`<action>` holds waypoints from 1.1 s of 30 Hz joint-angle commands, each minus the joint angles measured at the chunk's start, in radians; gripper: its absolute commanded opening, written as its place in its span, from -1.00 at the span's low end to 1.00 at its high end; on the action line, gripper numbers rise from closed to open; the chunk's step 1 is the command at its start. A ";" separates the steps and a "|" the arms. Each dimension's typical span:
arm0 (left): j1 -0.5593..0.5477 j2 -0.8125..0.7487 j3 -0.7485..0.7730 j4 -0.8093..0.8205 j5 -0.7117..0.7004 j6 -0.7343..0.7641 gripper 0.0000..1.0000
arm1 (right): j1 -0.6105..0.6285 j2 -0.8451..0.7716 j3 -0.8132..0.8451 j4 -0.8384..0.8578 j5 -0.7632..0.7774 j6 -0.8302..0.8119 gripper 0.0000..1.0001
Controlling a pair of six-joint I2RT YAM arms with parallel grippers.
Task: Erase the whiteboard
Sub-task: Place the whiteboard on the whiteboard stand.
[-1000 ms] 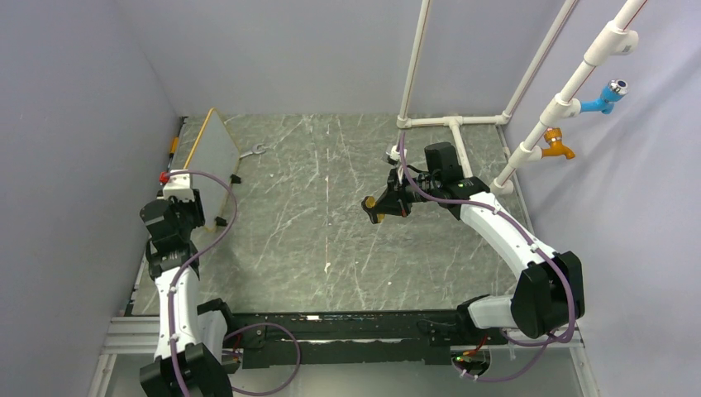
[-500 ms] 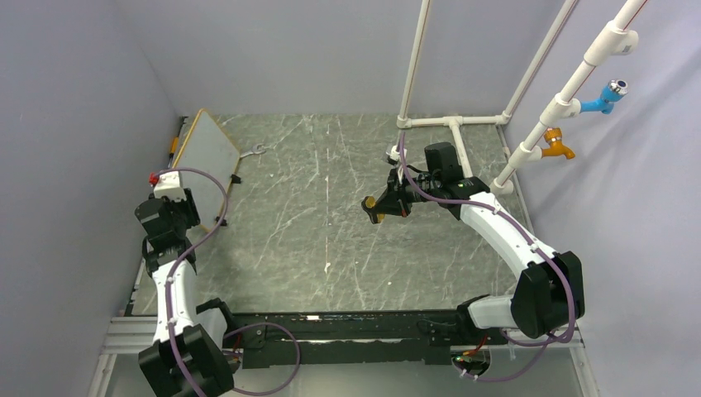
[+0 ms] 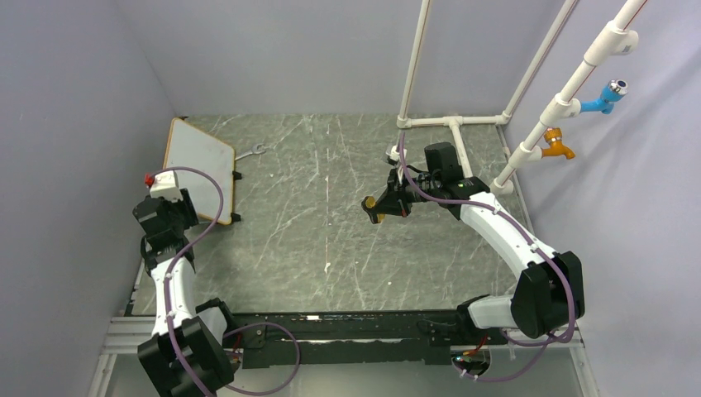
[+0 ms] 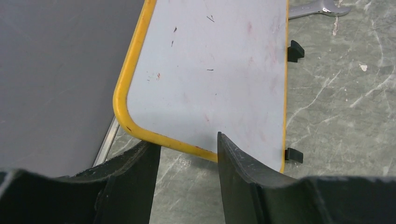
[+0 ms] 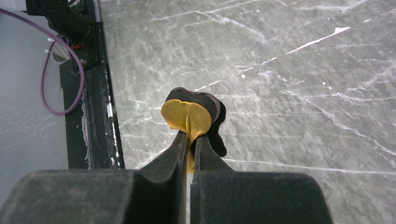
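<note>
The whiteboard with its yellow-orange frame stands at the table's far left, tilted back toward the left wall, face up. In the left wrist view the whiteboard shows only faint red smears and a few small marks. My left gripper sits at its near edge. The left gripper is open, and the frame crosses just beyond its fingertips without being clamped. My right gripper hovers over mid-table. The right gripper is shut on an orange-and-black eraser.
A metal wrench lies just beyond the board's far corner. Two black feet stick out from the board's right edge. White pipes with blue and orange taps stand at the back right. A black rail lines the near edge.
The whiteboard has swung from nearly on edge to tilted back toward the left wall, showing its face. My left gripper moved left with it. The right arm stayed still.
</note>
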 commanded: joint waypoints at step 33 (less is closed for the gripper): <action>-0.064 -0.302 0.265 -0.395 0.113 -0.261 0.99 | -0.005 0.059 0.028 -0.005 0.115 -0.046 -1.00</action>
